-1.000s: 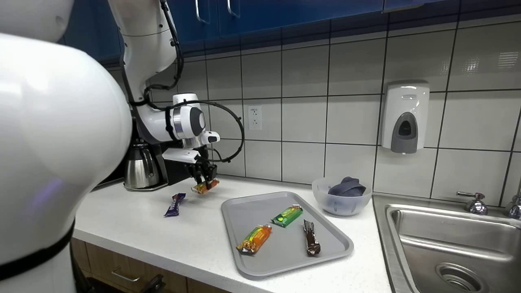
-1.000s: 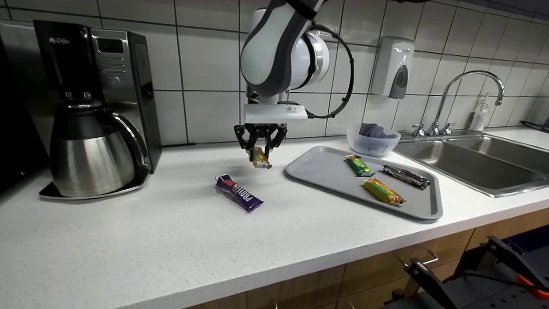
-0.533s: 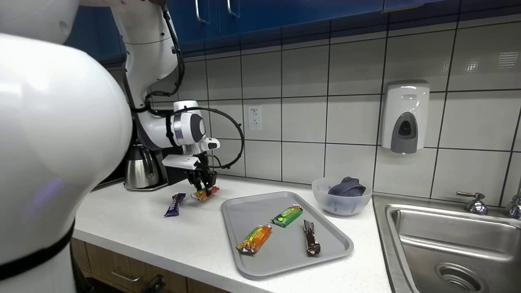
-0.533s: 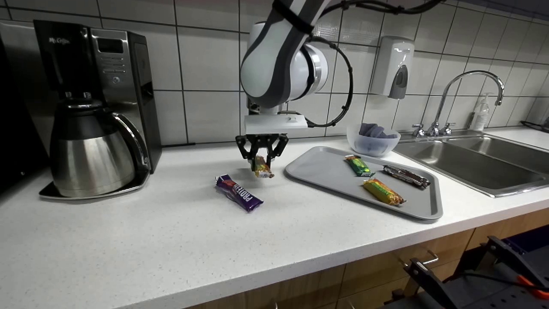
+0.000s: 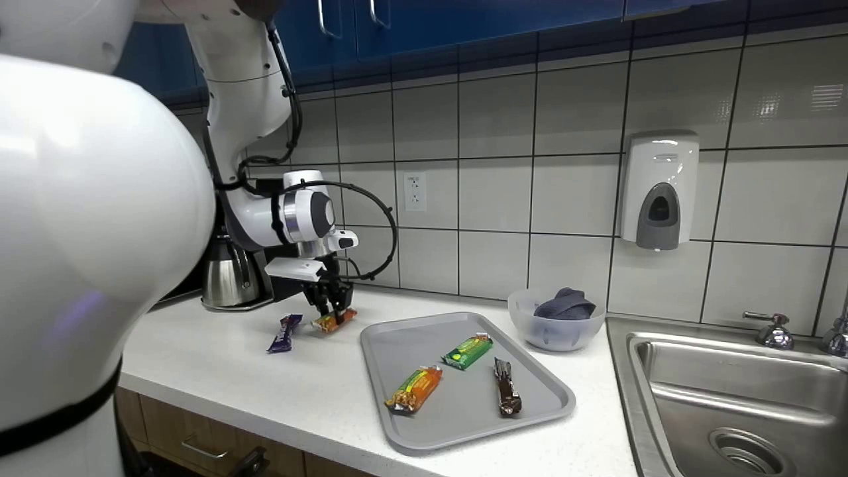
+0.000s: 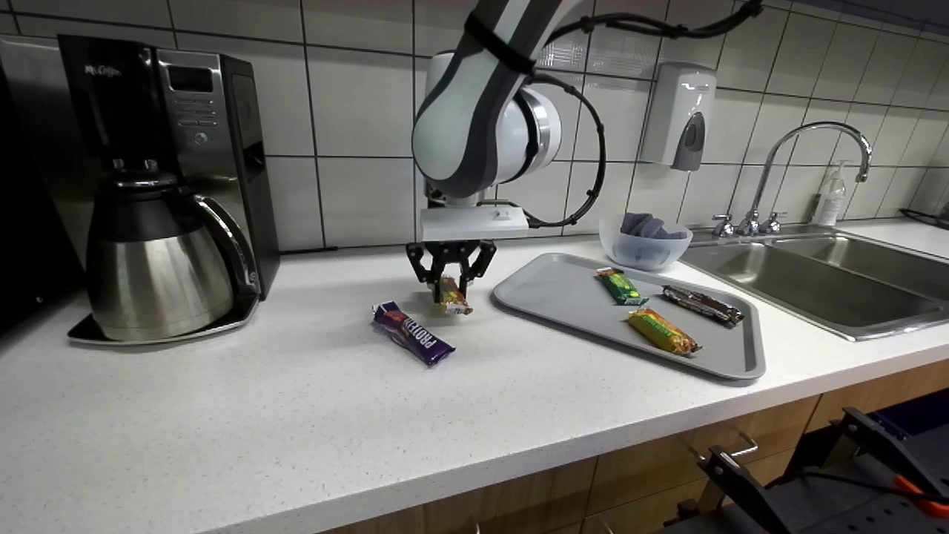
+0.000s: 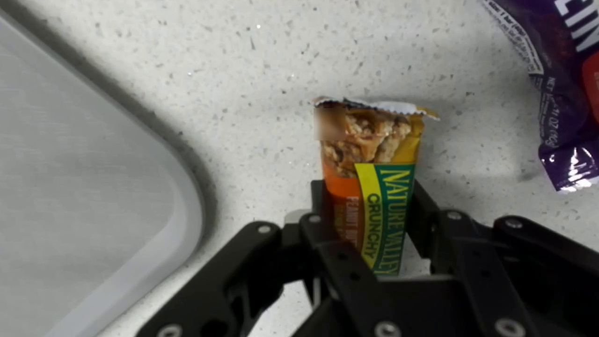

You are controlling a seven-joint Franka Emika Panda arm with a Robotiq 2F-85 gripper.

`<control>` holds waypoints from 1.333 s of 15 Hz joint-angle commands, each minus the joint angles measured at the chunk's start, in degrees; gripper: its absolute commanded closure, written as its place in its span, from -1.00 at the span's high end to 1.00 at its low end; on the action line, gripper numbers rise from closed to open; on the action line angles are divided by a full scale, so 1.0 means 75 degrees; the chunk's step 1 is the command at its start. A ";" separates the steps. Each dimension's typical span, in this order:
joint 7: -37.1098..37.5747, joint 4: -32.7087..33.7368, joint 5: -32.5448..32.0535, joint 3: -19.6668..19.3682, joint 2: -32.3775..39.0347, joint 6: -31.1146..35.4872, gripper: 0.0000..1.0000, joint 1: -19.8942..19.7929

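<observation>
My gripper (image 6: 449,294) is shut on an orange, yellow and green granola bar (image 7: 374,187), with a black finger against each long side. In the wrist view its crimped end sticks out past the fingertips. The bar hangs tilted low at the counter; whether it touches the surface I cannot tell. A purple protein bar (image 6: 413,335) lies close by on the counter, and its end shows at upper right in the wrist view. Beside the gripper is a grey tray (image 5: 457,414) bearing a green bar (image 5: 468,352), an orange-yellow bar (image 5: 415,389) and a brown bar (image 5: 507,387).
A coffee maker with a steel carafe (image 6: 159,267) stands at the counter's far end. Behind the tray sits a translucent bowl (image 5: 556,331) with a blue-grey cloth (image 5: 565,305). Beyond are the sink (image 6: 852,282) and a soap dispenser (image 6: 678,115) on the tiled wall.
The arm has come down toward the counter, carrying the granola bar lower between its fingers. The purple bar, the tray and its bars stay where they were.
</observation>
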 commanded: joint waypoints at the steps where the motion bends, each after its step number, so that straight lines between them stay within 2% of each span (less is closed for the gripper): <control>1: 0.0203 0.0251 -0.0090 -0.0051 0.0083 -0.0334 0.34 0.0076; 3: 0.0194 0.0247 -0.0064 -0.0033 0.0085 -0.0333 0.47 0.0057; 6: 0.0199 0.0206 -0.0062 -0.0039 0.0025 -0.0318 0.93 0.0051; 7: 0.0211 0.0182 -0.0071 -0.0056 -0.0011 -0.0300 0.98 0.0055; 14: 0.0187 -0.0083 -0.0051 -0.0171 -0.0373 -0.0223 1.00 -0.0069; 20: 0.0285 -0.0376 -0.0117 -0.0465 -0.0813 -0.0216 1.00 -0.0185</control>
